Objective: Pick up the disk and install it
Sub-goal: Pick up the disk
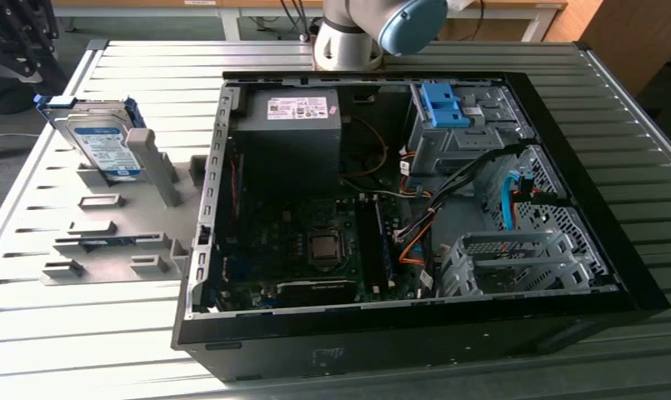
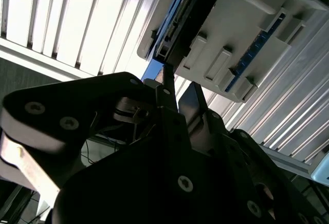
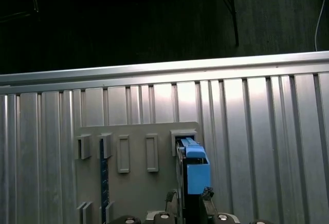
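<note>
My desk (image 1: 91, 350) carries the open computer case (image 1: 602, 275) and, beside it, a gray rack (image 1: 124, 250) with the disk (image 1: 96, 137) standing on edge. I'd descend squarely, keeping its thin edge centred. The jaws are spread either side of that line, gripping nothing.

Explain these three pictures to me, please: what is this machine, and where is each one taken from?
It is a robot arm with a grasping tool. The exterior view comes from a camera off the arm. In it an open computer case lies on a slatted metal table, with a grey rack at that view's left. The disk stands in the rack. Both wrist views come from cameras riding on the arm, looking past the open tool at the disk. The tool holds nothing.
</note>
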Controlling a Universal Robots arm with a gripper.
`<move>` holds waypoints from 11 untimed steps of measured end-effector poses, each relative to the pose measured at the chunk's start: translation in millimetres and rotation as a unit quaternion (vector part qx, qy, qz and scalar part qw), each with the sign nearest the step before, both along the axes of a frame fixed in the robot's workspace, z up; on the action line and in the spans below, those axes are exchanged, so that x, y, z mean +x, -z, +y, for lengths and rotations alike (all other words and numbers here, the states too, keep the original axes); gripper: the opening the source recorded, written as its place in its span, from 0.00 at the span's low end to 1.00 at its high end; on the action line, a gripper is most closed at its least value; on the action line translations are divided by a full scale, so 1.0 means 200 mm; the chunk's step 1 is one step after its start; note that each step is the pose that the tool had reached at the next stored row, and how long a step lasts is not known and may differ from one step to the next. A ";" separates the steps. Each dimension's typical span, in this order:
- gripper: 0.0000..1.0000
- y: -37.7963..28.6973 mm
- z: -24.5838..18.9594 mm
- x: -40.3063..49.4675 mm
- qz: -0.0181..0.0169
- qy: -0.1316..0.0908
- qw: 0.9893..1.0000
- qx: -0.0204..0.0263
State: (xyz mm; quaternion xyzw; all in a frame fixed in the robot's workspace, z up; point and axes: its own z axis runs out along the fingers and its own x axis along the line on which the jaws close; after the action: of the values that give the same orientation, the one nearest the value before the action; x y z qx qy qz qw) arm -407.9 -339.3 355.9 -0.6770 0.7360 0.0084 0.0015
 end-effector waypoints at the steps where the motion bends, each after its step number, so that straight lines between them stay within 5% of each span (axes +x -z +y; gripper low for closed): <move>1: 0.31 0.004 0.000 -0.004 0.000 0.000 1.000 0.000; 11: 0.38 0.009 0.000 -0.012 0.000 0.000 1.000 0.000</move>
State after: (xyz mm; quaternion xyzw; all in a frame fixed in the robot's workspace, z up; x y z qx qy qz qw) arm -410.2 -339.3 354.1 -0.6770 0.7359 0.0084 0.0015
